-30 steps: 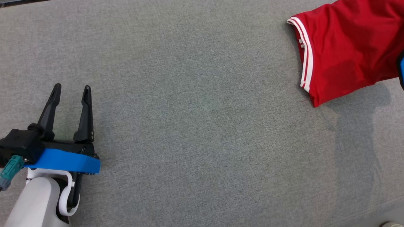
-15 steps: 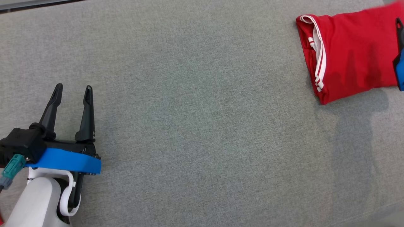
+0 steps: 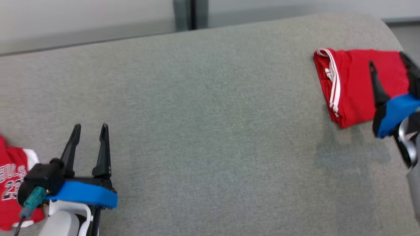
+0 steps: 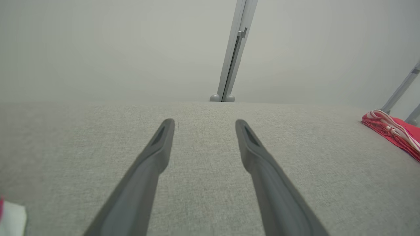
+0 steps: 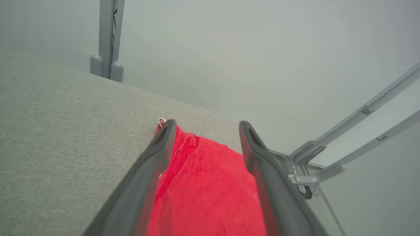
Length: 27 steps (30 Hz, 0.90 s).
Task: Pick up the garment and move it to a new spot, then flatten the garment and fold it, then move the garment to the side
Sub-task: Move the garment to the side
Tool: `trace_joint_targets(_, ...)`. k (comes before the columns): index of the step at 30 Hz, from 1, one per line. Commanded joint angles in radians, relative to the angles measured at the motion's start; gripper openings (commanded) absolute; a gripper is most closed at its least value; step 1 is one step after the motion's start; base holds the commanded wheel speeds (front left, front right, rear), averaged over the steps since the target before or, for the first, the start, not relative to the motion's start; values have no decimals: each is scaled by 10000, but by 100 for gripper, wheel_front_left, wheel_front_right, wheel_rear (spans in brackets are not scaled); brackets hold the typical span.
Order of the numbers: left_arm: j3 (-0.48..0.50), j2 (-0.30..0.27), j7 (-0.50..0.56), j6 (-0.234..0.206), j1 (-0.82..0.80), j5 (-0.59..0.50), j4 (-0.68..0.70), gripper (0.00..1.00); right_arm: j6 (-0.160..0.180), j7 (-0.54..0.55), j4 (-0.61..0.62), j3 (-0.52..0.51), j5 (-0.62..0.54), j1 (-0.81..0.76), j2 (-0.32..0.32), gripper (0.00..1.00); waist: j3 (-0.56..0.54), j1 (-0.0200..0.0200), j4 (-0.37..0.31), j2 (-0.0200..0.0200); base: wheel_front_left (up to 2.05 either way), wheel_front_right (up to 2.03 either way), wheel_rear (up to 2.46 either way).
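Over at the far right corner of the grey padded table point(image 3: 210, 108), the folded red garment point(image 3: 351, 88) lies flat with its white-striped edge facing left. The right gripper point(image 3: 387, 59) sits over its right part, fingers spread wide and pointing away from the robot, nothing pinched. Can't tell if the tips touch the cloth. The left gripper point(image 3: 91, 127) hangs at lower left, well apart from the garment, fingers parted and empty too. Head view catches a second red jersey point(image 3: 10, 183) with white lettering just beside the left wrist, while the left wrist view has a pale scrap point(image 4: 11, 218) in its corner. Right wrist view adds grey metal rails point(image 5: 361, 131) past the table edge.
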<state>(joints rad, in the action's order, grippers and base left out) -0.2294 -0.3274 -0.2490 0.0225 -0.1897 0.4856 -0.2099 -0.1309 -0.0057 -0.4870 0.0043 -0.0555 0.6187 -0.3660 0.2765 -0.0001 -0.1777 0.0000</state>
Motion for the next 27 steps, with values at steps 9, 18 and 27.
trace_joint_targets(9,91,371,-151,43,901,-52,-380,100,0,-263,2432,-523,1234,-3223,1084,100,-1551,1,1493,0,0,0,0)
trace_joint_targets(18,427,592,-163,4,1684,-279,-317,100,0,-668,3616,-932,1633,-5163,2412,100,-2193,1,1802,0,0,0,0)
trace_joint_targets(27,680,752,-166,125,2286,-477,-369,100,0,-587,3920,-686,1729,-6358,2978,100,-2667,1,1772,0,0,0,0)
